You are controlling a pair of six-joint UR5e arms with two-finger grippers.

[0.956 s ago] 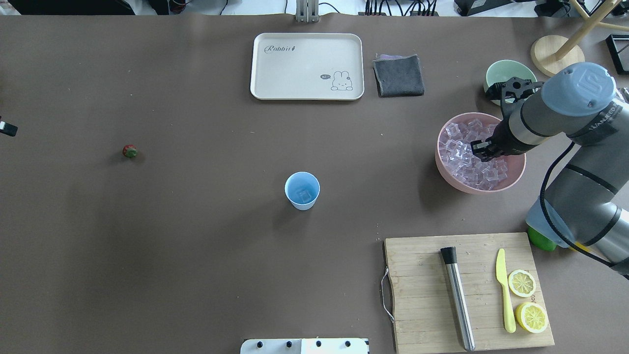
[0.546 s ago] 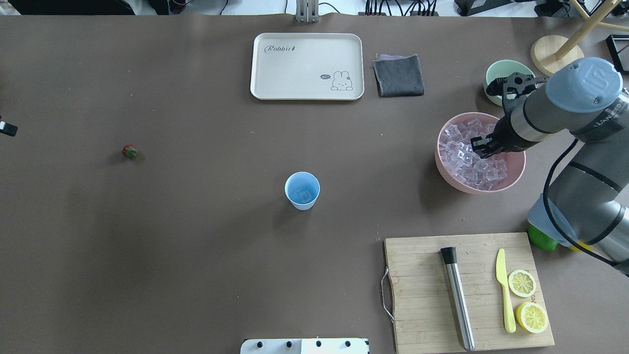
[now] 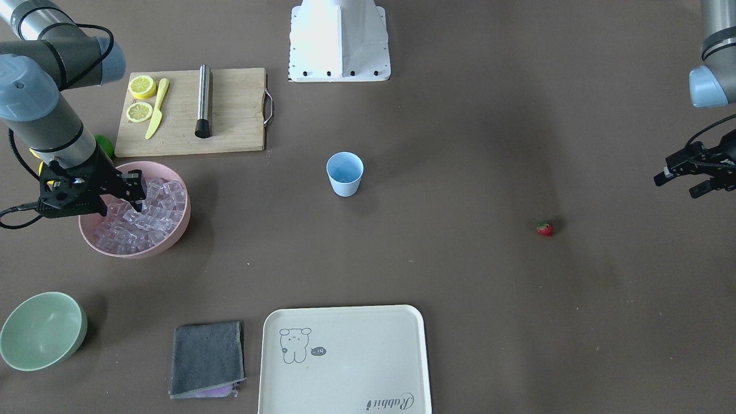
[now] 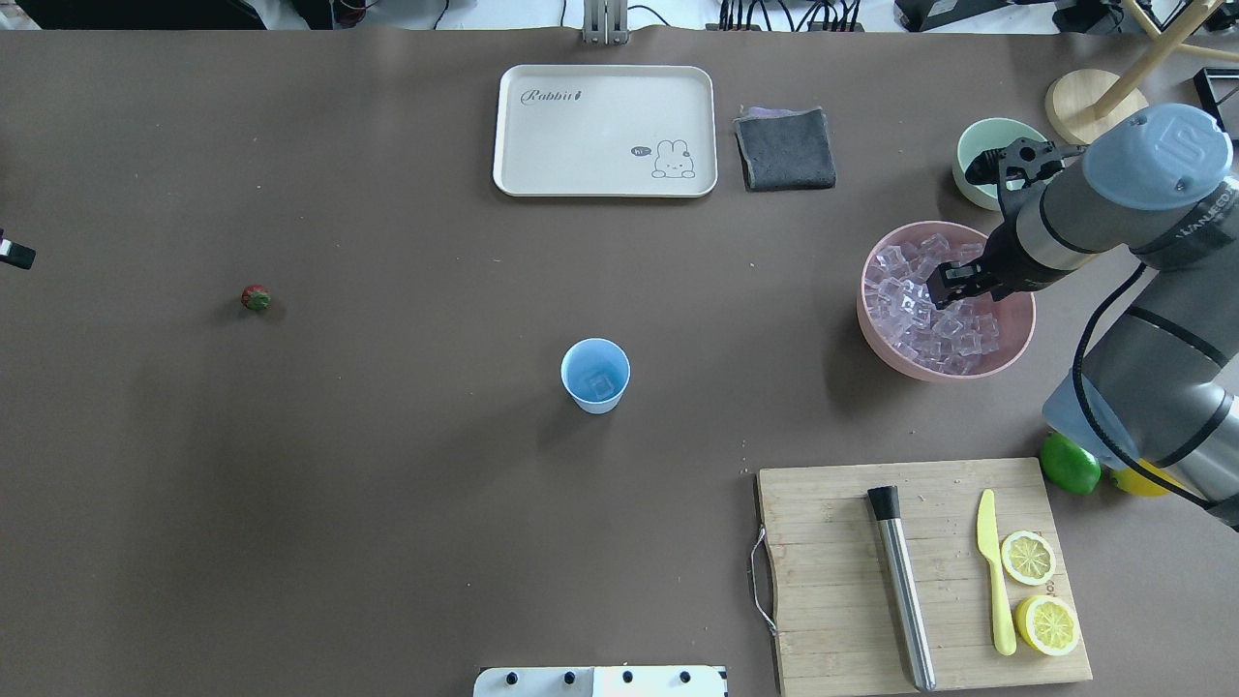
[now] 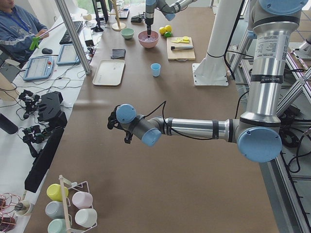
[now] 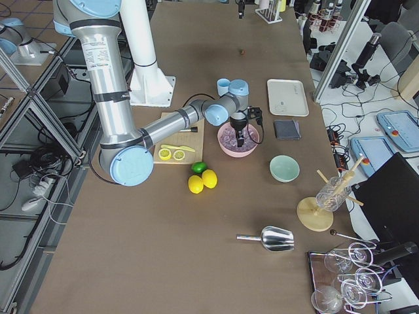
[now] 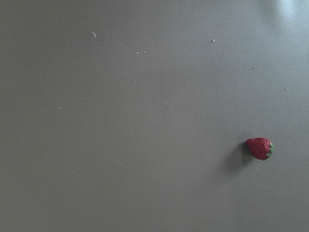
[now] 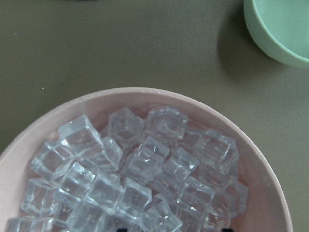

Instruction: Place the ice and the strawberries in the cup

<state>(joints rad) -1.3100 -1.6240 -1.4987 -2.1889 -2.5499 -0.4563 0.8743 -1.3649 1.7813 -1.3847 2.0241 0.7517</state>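
Right end effector (image 4: 951,287), fingers spread, tips above the ice (image 4: 910,310) in the pink bowl (image 4: 886,353). Left end effector (image 3: 674,187), fingers spread, hovers above the surface (image 4: 387,484). The strawberry (image 3: 544,229) lies near it, untouched. The cup (image 4: 594,376) stands upright between both end effectors, well apart from each.
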